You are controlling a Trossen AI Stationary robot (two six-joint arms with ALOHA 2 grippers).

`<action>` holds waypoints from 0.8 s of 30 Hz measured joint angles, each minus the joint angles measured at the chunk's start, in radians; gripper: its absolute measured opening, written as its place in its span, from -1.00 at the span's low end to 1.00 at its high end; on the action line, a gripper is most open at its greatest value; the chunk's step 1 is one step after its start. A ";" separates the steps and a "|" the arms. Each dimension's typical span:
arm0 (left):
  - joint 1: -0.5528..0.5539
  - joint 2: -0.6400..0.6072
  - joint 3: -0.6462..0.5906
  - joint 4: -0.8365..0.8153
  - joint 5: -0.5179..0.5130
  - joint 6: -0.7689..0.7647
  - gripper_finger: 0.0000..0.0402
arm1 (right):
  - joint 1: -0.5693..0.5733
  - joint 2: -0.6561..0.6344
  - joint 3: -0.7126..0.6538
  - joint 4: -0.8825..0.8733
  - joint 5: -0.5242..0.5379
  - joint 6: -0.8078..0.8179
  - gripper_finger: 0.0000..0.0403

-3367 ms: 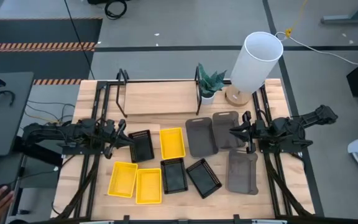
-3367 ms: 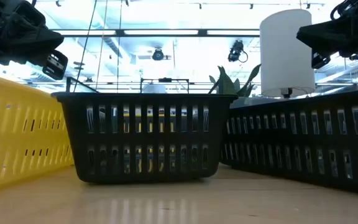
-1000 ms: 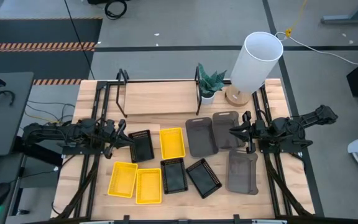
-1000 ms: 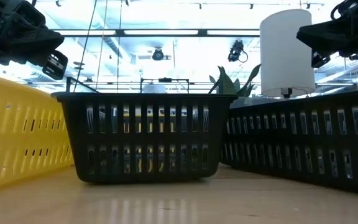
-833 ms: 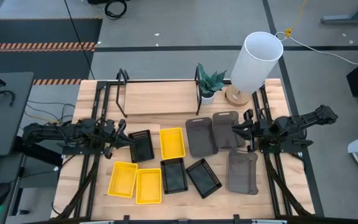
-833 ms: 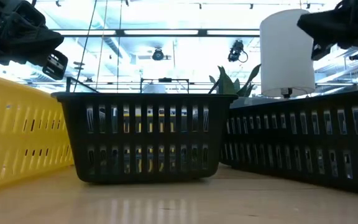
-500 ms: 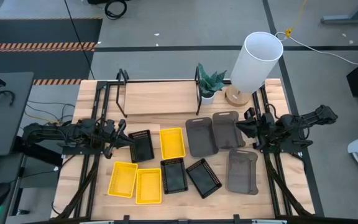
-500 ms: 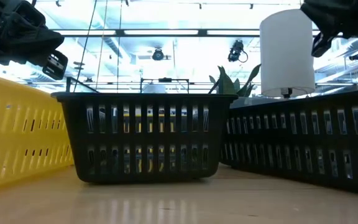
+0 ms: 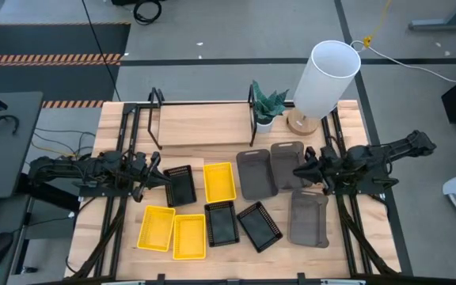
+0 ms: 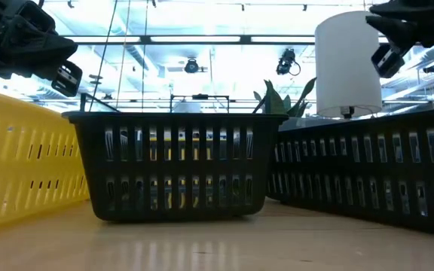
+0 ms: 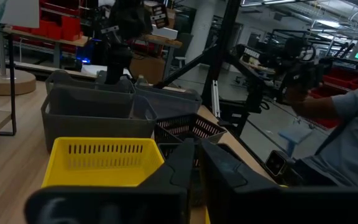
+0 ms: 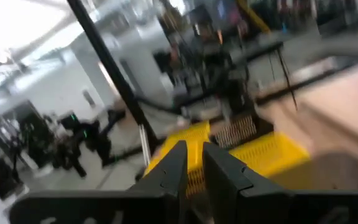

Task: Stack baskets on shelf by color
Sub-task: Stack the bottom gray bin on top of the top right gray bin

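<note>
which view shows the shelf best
The high view: the shelf shows whole from above, bare board between its black loop ends. The low view gives only a sliver behind the black basket; neither wrist view clearly shows it.

Robotics lab, rows of robot workstations (image 11: 284, 59), red bins (image 11: 36, 22), concrete floor (image 9: 212, 32)

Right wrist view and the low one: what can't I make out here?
- Right wrist view: motion blur smears everything past the right hand; the yellow baskets show only as a shape.
- Low view: a black basket fills the middle and hides the shelf and the tabletop behind it; the yellow basket is cut by the picture's left edge.
- High view: the left hand sits beside a black basket; contact is too small to tell.
</note>
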 joint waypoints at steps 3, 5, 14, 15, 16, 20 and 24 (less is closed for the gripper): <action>0.000 0.000 0.000 0.000 0.000 0.000 -0.82 | 0.017 0.060 0.065 -0.109 0.008 0.053 -0.72; 0.000 0.000 0.000 0.000 0.000 0.000 -0.82 | 0.034 0.106 0.102 -0.211 0.017 0.069 -0.72; 0.000 0.000 0.000 0.000 0.000 0.000 -0.85 | 0.124 0.329 0.277 -0.591 0.022 0.161 -0.72; 0.000 0.000 0.000 0.000 0.000 0.000 -0.84 | 0.140 0.352 0.292 -0.612 0.021 0.170 -0.72; 0.000 0.000 0.000 0.000 0.000 0.000 -0.83 | 0.156 0.375 0.306 -0.635 0.019 0.181 -0.72; 0.000 0.000 0.000 0.000 0.000 0.000 -0.81 | 0.225 0.466 0.362 -0.700 0.014 0.210 -0.72; 0.000 0.000 0.000 0.000 0.000 0.000 -0.82 | 0.283 0.562 0.439 -0.821 0.014 0.239 -0.72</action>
